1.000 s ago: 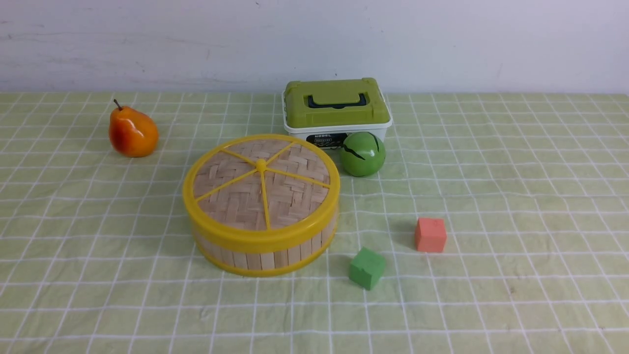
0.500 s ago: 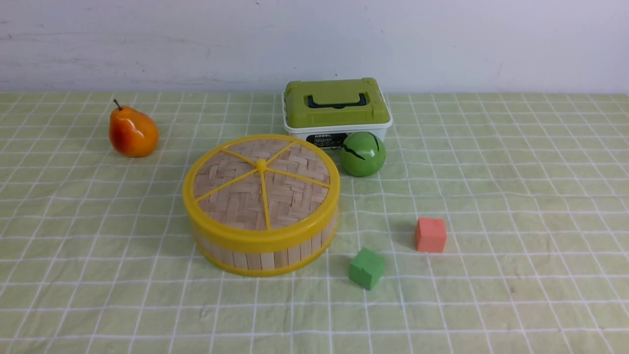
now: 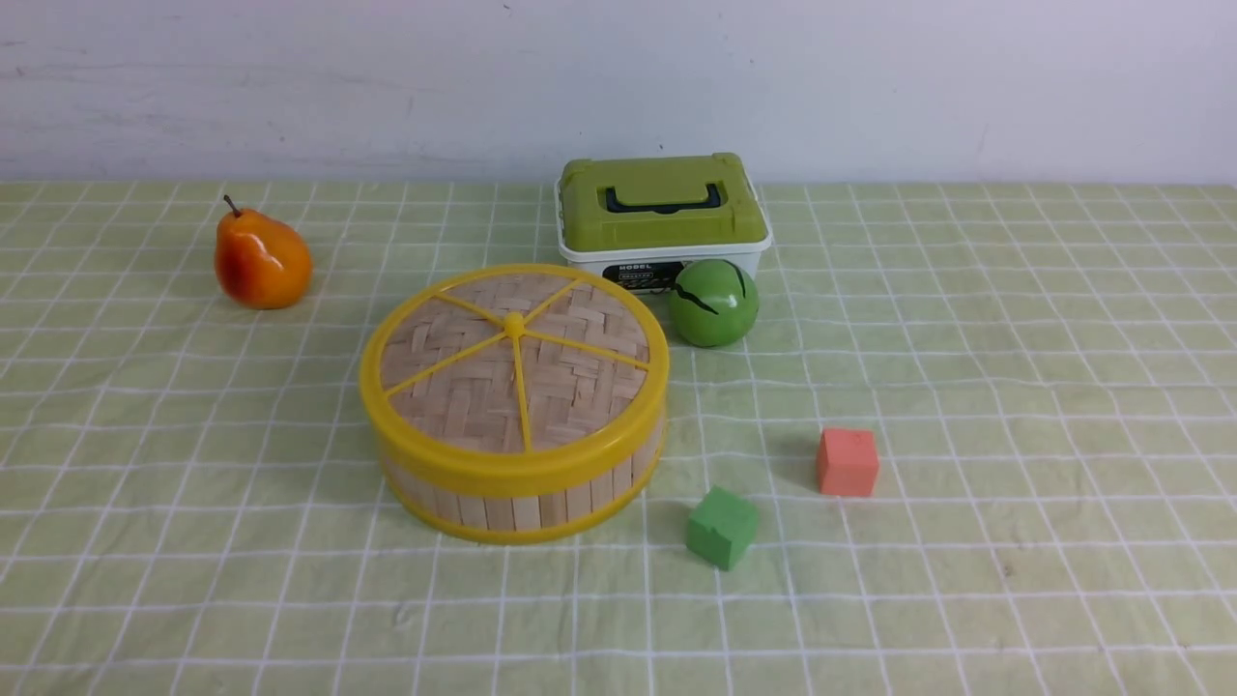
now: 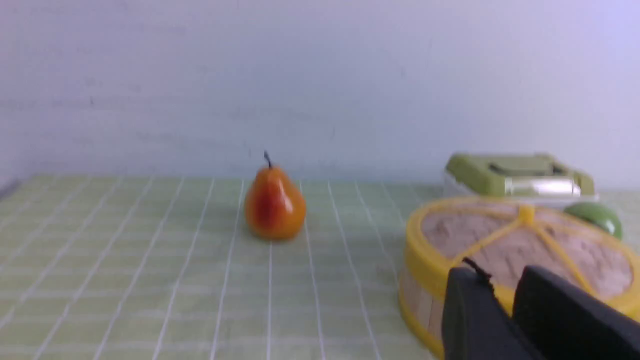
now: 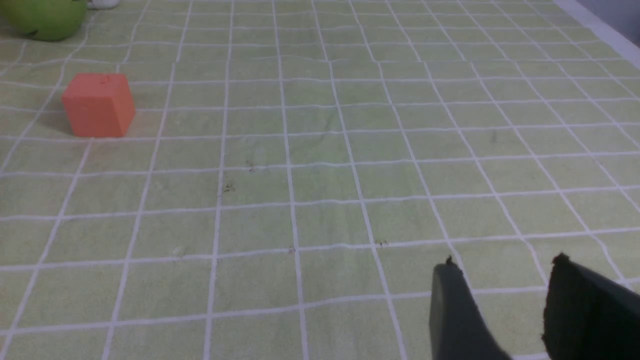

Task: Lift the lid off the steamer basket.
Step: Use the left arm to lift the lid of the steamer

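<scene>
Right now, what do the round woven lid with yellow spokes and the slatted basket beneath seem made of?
Round woven lid: matte pale herringbone strips, likely bamboo; smooth yellow rim and spokes, probably plastic. Slatted basket: upright matte slats, bamboo or wood; yellow rims look plastic.

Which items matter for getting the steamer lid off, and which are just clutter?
Job: lid, still seated; steamer basket.
Lying about: pear; green-lidded white box; green ball; orange-red cube; green cube.
</scene>
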Controlling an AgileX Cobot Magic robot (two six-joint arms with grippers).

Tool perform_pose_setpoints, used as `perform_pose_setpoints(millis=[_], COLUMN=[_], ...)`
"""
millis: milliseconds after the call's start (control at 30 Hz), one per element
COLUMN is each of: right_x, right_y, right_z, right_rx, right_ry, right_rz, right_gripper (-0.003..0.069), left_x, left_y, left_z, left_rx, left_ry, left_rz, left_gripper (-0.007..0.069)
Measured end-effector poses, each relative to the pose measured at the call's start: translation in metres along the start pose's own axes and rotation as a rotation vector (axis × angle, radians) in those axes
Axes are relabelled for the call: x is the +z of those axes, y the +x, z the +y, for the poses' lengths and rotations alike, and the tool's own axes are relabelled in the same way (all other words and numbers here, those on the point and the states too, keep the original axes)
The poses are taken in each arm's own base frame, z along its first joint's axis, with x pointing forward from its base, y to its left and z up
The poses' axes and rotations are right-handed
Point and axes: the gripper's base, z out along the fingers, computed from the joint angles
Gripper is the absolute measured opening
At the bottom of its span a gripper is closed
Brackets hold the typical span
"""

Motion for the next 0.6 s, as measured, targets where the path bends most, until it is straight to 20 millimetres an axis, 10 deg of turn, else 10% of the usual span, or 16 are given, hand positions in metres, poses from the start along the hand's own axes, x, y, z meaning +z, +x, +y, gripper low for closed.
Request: perform_pose_setpoints(millis=[600], right_x=[0.000], right_y=[0.000], right_z=[0.000], right_rx=[0.000], right_ry=[0.000], right_rz=[0.000], right_gripper=[0.0241], left_x=[-0.007], left_y=[-0.038], left_z=[-0.003], left_rx=[-0.505], left_ry=[0.125], left_rz=[-0.369], left_gripper=[0.0130])
